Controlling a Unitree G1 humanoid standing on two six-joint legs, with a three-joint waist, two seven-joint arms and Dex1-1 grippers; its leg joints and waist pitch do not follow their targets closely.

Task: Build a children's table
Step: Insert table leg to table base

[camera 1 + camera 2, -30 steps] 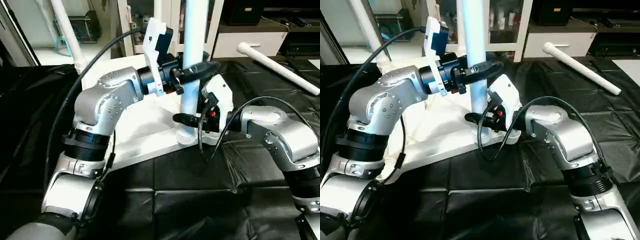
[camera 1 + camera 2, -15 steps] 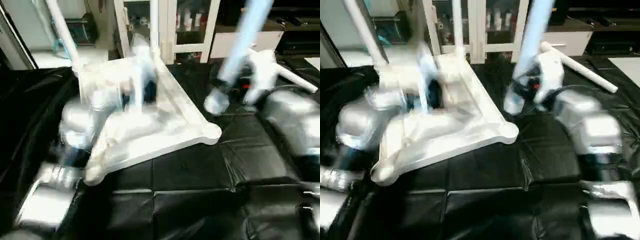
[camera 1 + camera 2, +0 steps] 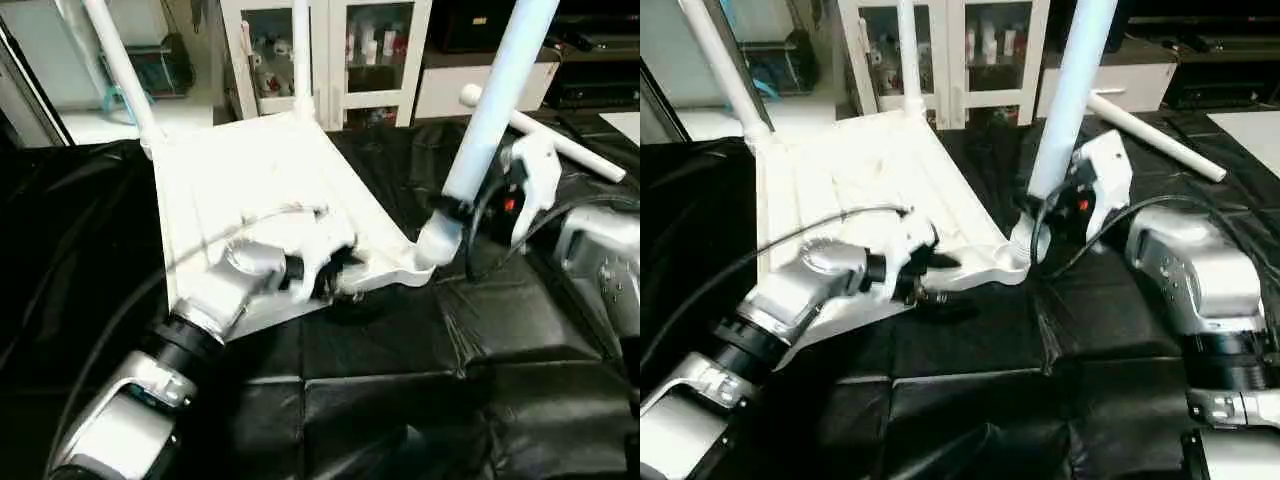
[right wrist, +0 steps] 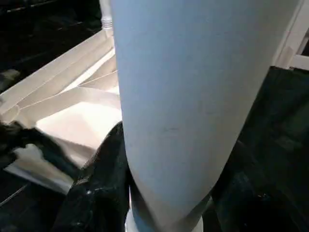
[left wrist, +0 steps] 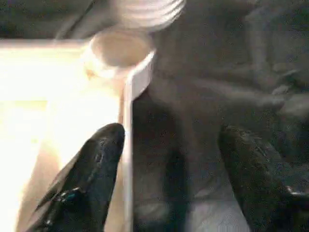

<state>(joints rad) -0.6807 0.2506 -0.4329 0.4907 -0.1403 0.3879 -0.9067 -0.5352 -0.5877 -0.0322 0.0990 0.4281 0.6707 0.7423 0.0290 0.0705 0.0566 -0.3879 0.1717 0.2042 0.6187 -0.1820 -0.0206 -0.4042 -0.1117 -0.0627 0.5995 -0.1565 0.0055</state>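
Left arm: I am seeing my silver forearm running up from the lower left of the head view, wrist low over the near edge of the tabletop [image 3: 230, 190].
Left gripper [image 5: 171, 159]: its black fingers [image 5: 91, 164] are standing apart, one over the white rim, the other over the black cover; nothing is sitting between them, so I am reading it as spread wide and holding nothing.
Right arm: my forearm is coming in from the right edge of the head view, elbow out, wrist turned toward frame centre.
Right gripper [image 4: 164, 193]: the dark fingers are clamping either side of the held leg [image 3: 490, 120], near its lower end.
Held leg: its long axis is leaning, top toward the upper right of the frame, ribbed foot end pointing down and left; that end is sitting just beside the near right corner socket [image 5: 120, 50], and I cannot tell whether it is touching.
Tabletop: it is lying underside up at centre left of the head view, ribs showing, near right corner toward the right gripper.
Fitted legs: two legs [image 3: 120, 70] are standing upright from the far corners, tops running off the upper edge.
Loose leg [image 3: 1155, 140]: it is lying flat on the black-covered work table [image 3: 400, 400] at upper right, long axis slanting from upper left to lower right.
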